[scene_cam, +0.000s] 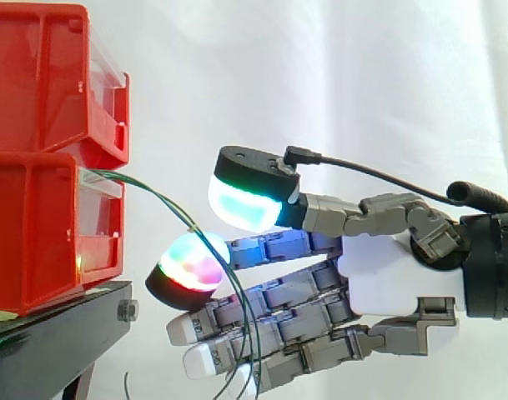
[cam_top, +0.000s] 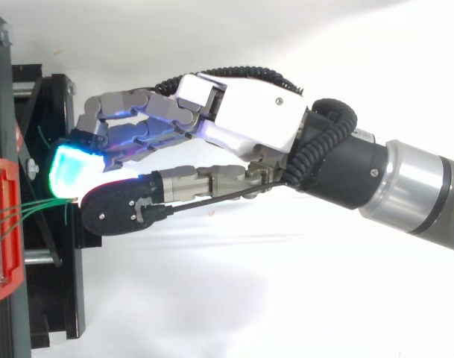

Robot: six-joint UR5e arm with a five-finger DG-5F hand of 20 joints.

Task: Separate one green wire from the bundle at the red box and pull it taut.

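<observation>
Several thin green wires (scene_cam: pixel 153 196) leave the front of the lower red bin (scene_cam: pixel 37 233), arch to the right and droop down past the hand (scene_cam: pixel 387 275). They run through the narrow gap between the thumb's cyan-white pad (scene_cam: pixel 241 204) above and a multicoloured fingertip (scene_cam: pixel 191 262) below, then hang slack in front of the lower, straight fingers. From above, the wires (cam_top: pixel 29 207) fan out of the bin (cam_top: pixel 7 224) and converge toward the hand's (cam_top: pixel 249 119) glowing tip. The hand is open, with no wire visibly pinched.
A second red bin (scene_cam: pixel 37 75) is stacked on the lower one. Both rest on the black stand (scene_cam: pixel 53 325), whose frame (cam_top: pixel 59 298) lies just left of the fingertips. A white curtain hangs behind.
</observation>
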